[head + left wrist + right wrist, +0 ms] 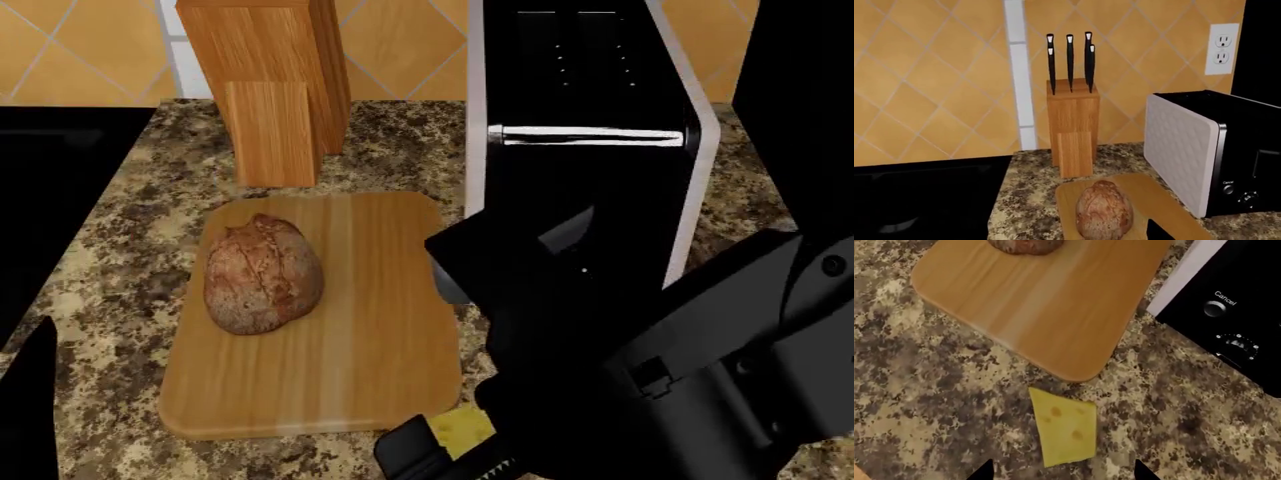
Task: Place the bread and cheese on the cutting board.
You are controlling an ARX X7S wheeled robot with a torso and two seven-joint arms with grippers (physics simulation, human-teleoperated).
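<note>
Nearest, the right wrist view shows what the head view mostly hides: the cheese lies flat on the speckled counter, just off the cutting board corner and apart from it. Two dark tips of the right gripper stand spread either side of the wedge, clear of it. From the head, the right arm covers all but a yellow sliver of cheese.

The bread rests on the board's left half. The left gripper's tips show at the bottom edge of its wrist view; its jaws are spread apart.

Farther back, the left wrist view shows the knife block with its black handles, and the toaster beside the board.
</note>
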